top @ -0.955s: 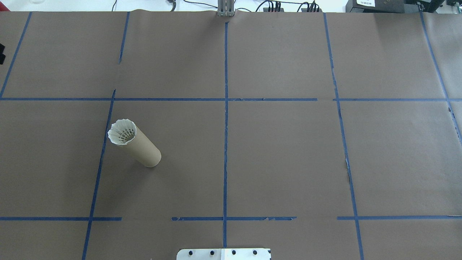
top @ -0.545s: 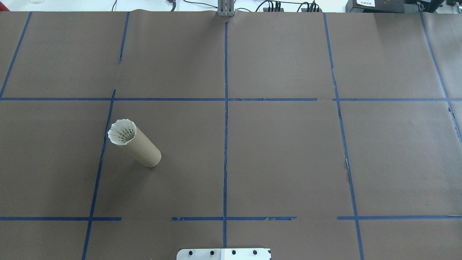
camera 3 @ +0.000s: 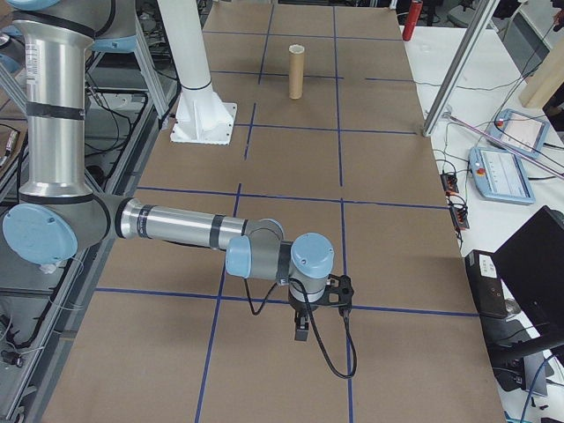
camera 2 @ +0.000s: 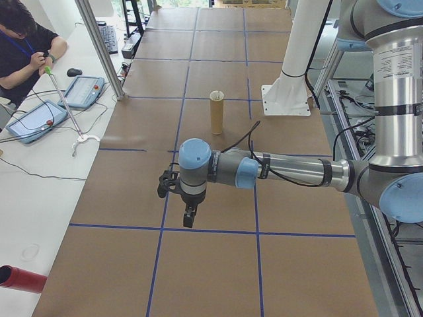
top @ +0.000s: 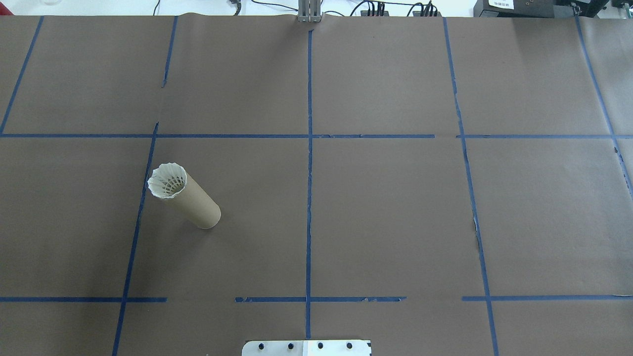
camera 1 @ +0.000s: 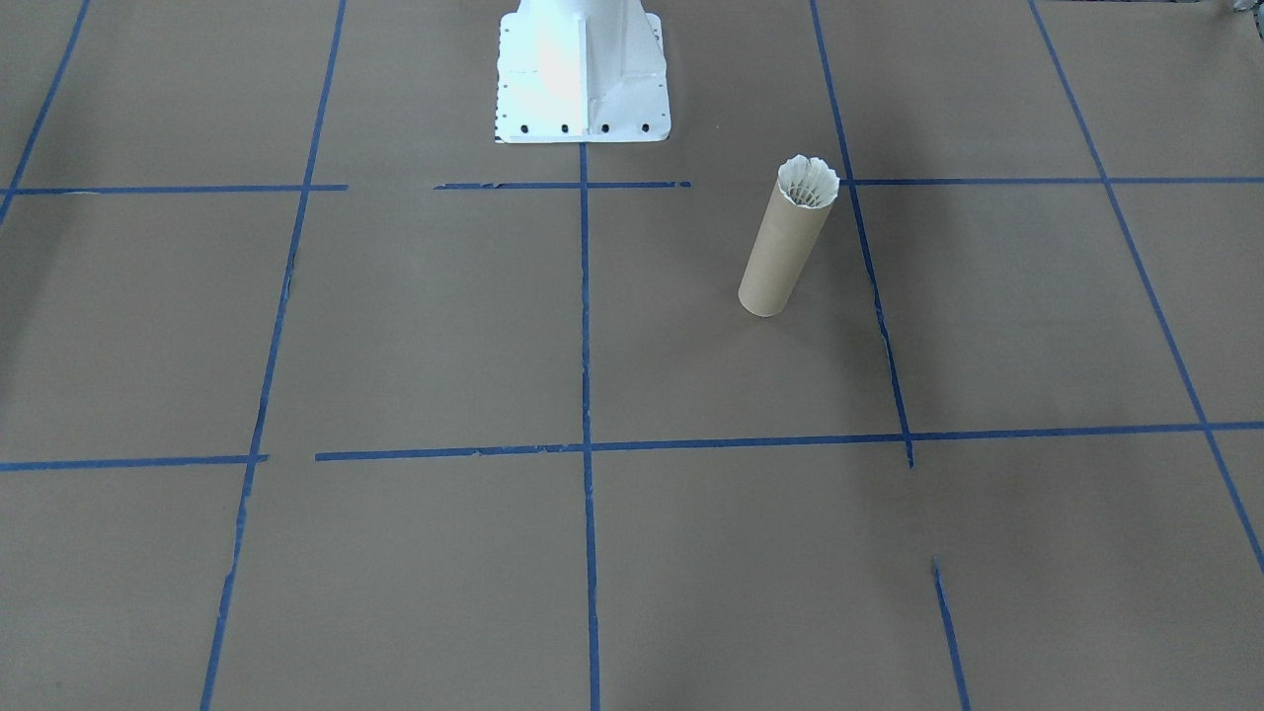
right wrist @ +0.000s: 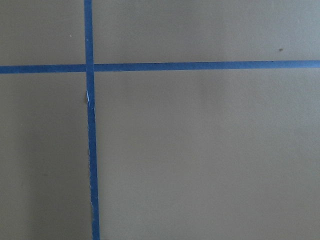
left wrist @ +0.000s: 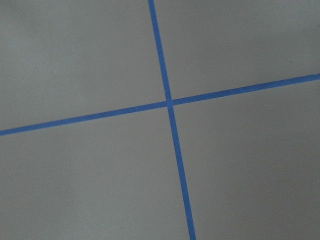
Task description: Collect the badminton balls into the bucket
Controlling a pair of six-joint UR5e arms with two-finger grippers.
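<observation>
Shuttlecock feathers (top: 168, 181), white and fanned, fill the open top of a brown cardboard tube (top: 195, 205) and stand a little above its rim; the cork tip is hidden inside. The tube stands upright on the brown paper table cover (top: 395, 212), in the left half of the overhead view, at about nine o'clock from the table's centre. A blue tape line (top: 138, 212) runs just beside the tube on its nine o'clock side. In the front-facing view the same tube (camera 1: 780, 257) stands at about four o'clock from the white bolted robot base (camera 1: 583, 89), apart from it.

Both arms are well away from the tube. In the left side view, the near left arm reaches out low over the table, and its gripper (camera 2: 188, 216) points down above a blue tape line; whether its fingers are parted or together cannot be told. In the right side view, the near right arm does likewise, its gripper (camera 3: 300, 328) pointing down near a tape line; its finger spacing cannot be told either. Each wrist camera shows only brown paper and crossing blue tape.

A seated person (camera 2: 23, 46) is at the white side bench, where two tablets (camera 2: 82, 91) lie.
</observation>
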